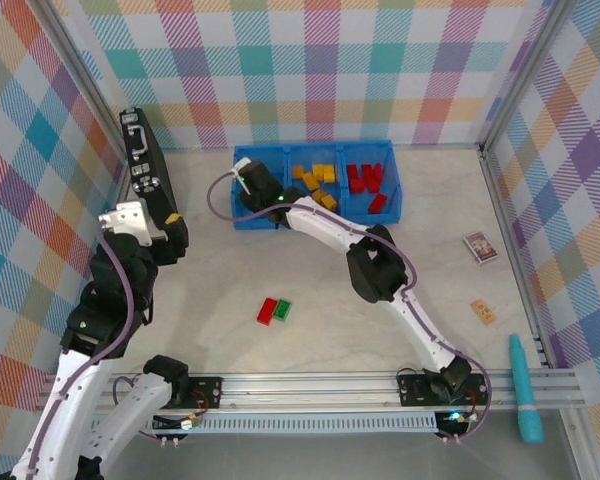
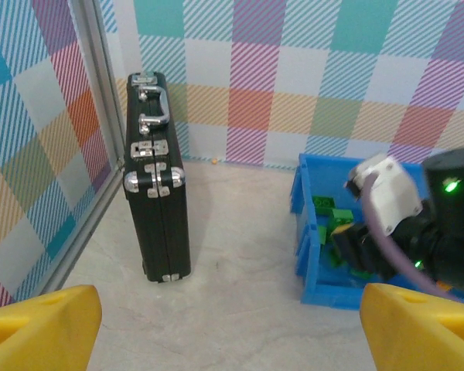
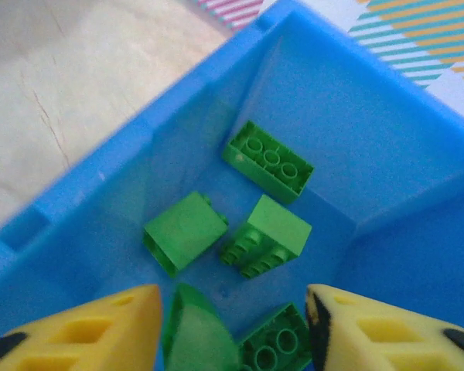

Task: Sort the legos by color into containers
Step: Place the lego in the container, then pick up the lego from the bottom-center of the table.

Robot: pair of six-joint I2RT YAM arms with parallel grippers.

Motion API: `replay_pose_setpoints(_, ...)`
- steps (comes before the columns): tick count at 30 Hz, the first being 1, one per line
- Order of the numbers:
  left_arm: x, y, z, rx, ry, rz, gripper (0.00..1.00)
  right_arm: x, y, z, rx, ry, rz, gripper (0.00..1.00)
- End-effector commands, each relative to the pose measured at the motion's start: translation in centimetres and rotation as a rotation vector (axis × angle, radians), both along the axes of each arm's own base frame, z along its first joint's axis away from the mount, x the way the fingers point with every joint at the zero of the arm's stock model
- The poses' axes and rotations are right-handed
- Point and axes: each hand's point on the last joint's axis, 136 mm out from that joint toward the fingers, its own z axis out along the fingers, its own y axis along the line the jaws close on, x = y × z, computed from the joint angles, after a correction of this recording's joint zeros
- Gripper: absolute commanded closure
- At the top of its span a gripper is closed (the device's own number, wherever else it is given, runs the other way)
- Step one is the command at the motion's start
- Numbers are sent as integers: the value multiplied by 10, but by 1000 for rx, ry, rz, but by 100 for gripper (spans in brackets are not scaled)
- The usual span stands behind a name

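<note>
This looks like a robot test cell in a lab. In the overhead view a pale marble-look tabletop [image 1: 310, 340] is boxed in at left, top and right by checked cloth walls [image 1: 320, 70] held in bare metal posts [image 1: 80, 95]. Along the bottom edge, a slotted aluminium rail [image 1: 310, 385] carries two bolted-on robot arms, one at left [image 1: 100, 320] and one at right [image 1: 380, 265].
</note>
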Motion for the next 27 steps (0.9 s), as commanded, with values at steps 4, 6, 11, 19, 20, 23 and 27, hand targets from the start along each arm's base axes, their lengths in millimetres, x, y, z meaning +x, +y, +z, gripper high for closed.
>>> replay_pose_setpoints(4, -4, 0, 13, -23, -17, -11, 14, 0, 1, 68, 67, -115, 16, 30)
replay_pose_setpoints(6, -4, -2, 13, -29, -17, -19, 14, -9, -4, 82, 98, -80, 1, 29)
replay_pose_setpoints(11, -2, -7, 12, -42, -17, -41, 15, -41, -24, 104, 187, 41, -69, 29)
replay_pose_setpoints(19, -7, -14, 7, -44, -26, -95, 13, -192, -46, 72, 70, 256, 377, 13)
replay_pose_setpoints(20, -7, -16, 6, -46, -25, -106, 13, -213, -52, 68, 61, 254, 456, 0)
replay_pose_setpoints(23, -9, -20, 2, -53, -17, -132, 13, -252, -77, 52, 55, 210, 592, 1)
replay_pose_setpoints(27, -12, -19, 0, -52, -11, -135, 13, -290, -98, 31, 100, 186, 709, 1)
